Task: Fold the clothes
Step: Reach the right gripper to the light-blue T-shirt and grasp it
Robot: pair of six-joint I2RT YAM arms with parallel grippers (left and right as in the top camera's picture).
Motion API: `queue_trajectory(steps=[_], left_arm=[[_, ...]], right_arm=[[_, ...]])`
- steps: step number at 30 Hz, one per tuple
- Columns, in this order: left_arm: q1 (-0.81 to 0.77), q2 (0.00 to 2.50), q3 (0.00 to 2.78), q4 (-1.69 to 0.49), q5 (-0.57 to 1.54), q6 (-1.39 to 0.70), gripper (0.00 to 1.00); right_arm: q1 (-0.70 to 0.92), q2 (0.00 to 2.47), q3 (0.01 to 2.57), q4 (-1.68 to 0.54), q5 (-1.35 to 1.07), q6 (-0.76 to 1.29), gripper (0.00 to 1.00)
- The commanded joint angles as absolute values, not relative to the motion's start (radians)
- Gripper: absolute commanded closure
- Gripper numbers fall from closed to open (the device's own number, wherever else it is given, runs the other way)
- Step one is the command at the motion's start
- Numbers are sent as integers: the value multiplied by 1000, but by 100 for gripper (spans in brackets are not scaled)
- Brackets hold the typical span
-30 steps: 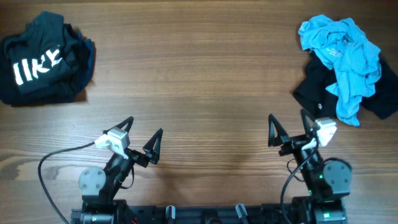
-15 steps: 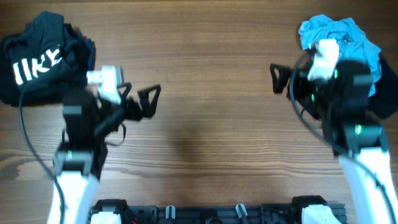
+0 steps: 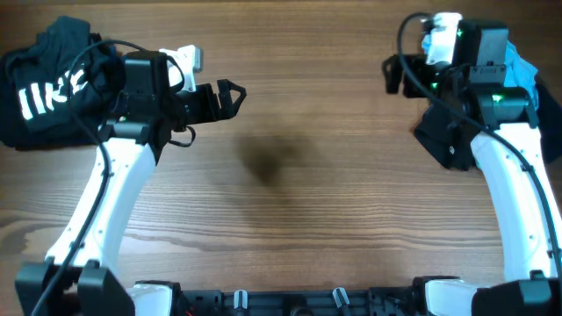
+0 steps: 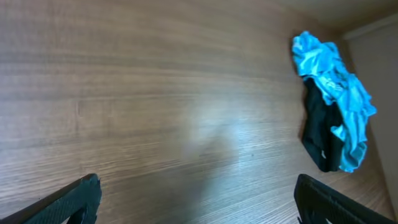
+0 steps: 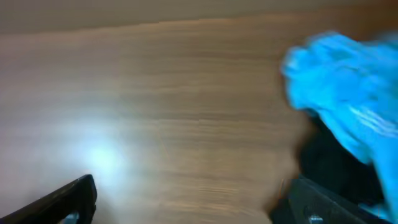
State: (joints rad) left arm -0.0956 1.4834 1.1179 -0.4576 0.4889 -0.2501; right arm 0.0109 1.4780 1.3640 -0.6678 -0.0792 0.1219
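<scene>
Blue shirt [image 4: 329, 68], one; black shirts [image 3: 443, 142] [image 3: 53, 101], two; left pincer [image 4: 198, 202], right pincer [image 5: 189, 202] agape, empty

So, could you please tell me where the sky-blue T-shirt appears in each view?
Overhead: sky-blue T-shirt top right, mostly hidden behind the right arm.
Left wrist: sky-blue T-shirt upper right, crumpled.
Right wrist: sky-blue T-shirt at right edge, blurred.
Shared landmark: black garment beneath it.

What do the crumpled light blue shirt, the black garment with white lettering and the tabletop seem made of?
Crumpled light blue shirt: soft matte fabric, likely cotton; it bunches in loose folds. Black garment with white lettering: similar soft cloth, slumped in a heap. Tabletop: wood or wood-look laminate; grain lines, slight sheen.
</scene>
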Motion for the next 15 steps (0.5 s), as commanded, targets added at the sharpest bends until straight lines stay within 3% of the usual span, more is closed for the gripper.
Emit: queue_trajectory(steps=[1, 15], left_arm=[[-98, 1498, 1133, -454, 505, -278, 0], [-141, 1498, 1133, -459, 504, -276, 0]], right_arm=[[-63, 1530, 1386, -658, 143, 402, 5], [-245, 1690, 1386, -587, 255, 419, 9]])
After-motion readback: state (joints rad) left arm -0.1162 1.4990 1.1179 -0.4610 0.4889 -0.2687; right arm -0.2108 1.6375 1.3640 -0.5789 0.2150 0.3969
